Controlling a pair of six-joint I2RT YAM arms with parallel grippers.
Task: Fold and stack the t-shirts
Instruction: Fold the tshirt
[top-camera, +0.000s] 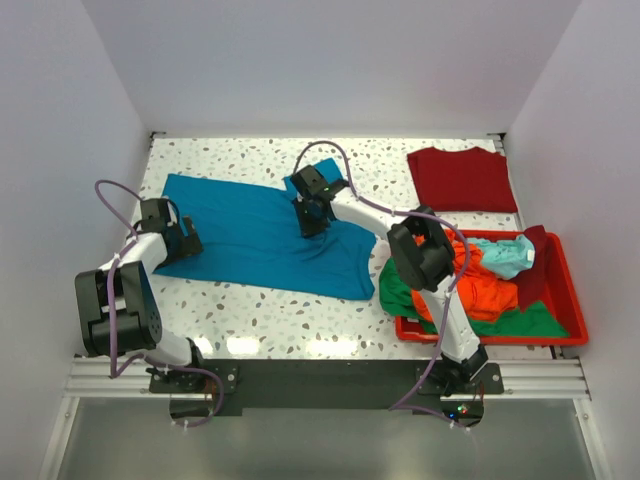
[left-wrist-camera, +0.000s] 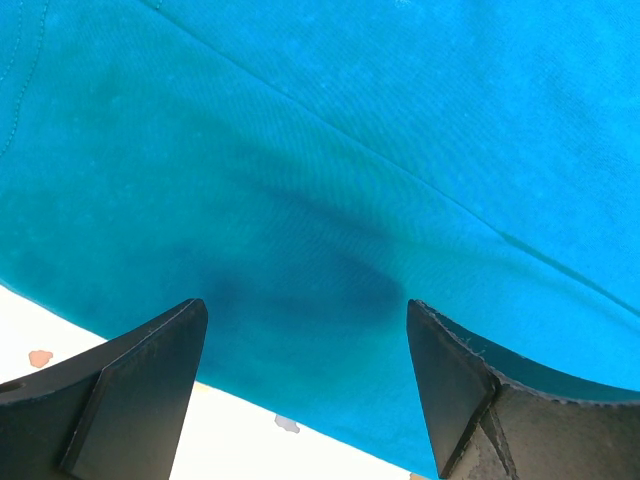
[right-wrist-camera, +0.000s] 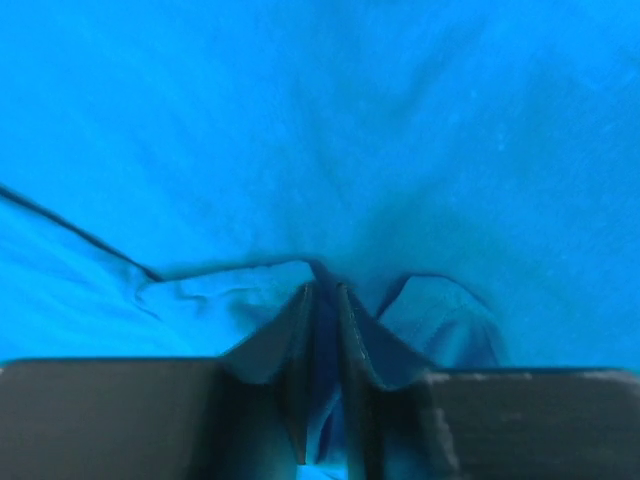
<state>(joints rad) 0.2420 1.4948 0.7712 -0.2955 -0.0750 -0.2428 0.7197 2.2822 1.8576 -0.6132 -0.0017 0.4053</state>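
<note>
Nearest the lens: right gripper, its black fingers filling the lower edge of the right wrist view.
Right jaws: drawn nearly together, with a raised pinch of teal-blue cloth clamped between them.
Left pincer: left gripper, jaws spread wide and nothing gripped. Cloth is seen between and beyond the two fingers; whether it is touched cannot be told.
Handled garment: teal-blue t-shirt, spread out flat across the left and middle of the table. The right gripper is set on its far right part and the left gripper is placed at its left edge.
Folded garment: dark red t-shirt, folded to a neat rectangle and laid at the far right of the table, apart from the teal-blue one.
Container: red plastic bin, placed at the near right of the table, just beside the near right corner of the teal-blue t-shirt.
Bin contents: orange t-shirt, green t-shirt and pale aqua t-shirt, heaped unfolded. The green one is spilled over the left rim. A dark red cloth is draped over the heap toward the right wall.
Surface: table, white with dark speckles.
Mounting: black base plate at the near edge, both arm bases bolted to it.
</note>
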